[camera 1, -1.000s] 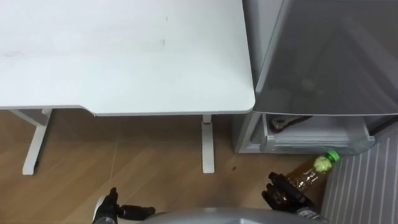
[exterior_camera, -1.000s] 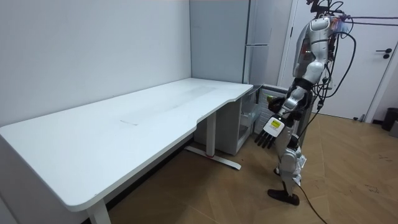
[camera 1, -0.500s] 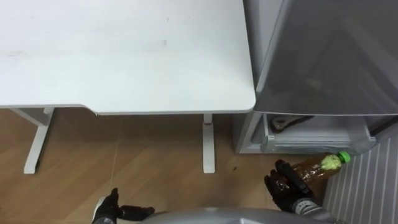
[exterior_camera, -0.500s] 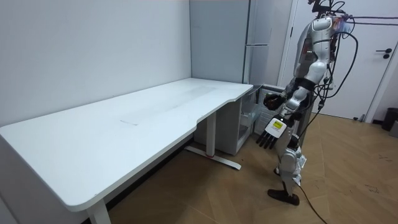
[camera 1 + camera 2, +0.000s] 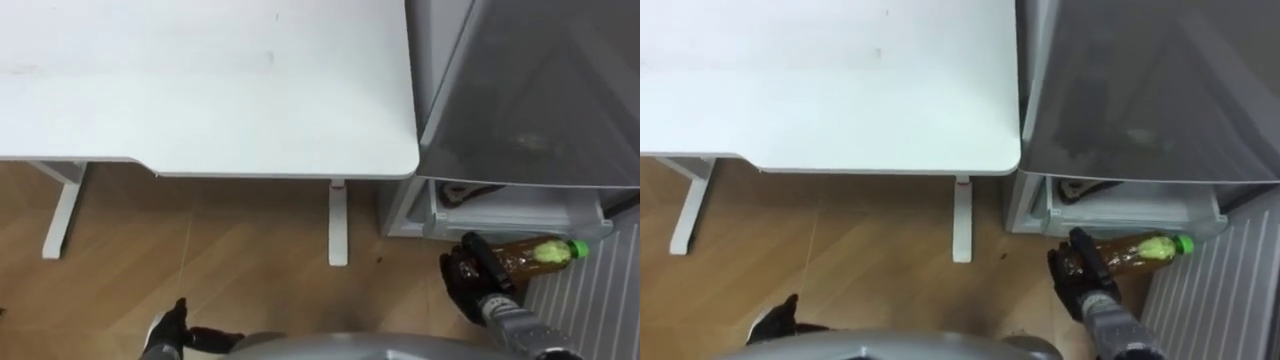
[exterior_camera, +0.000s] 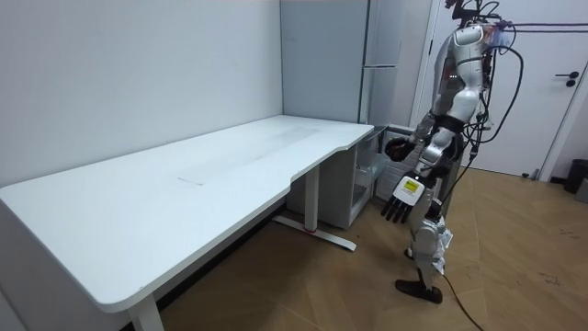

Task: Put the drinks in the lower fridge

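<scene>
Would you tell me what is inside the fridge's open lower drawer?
A dark curved item lies at the pale drawer's left end; I cannot identify it. The grey upper fridge section overhangs and covers the rest.

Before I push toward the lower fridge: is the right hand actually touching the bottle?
Touching. The left eye view shows the right hand with fingers curled round the brown body of the bottle, no gap between them.
</scene>
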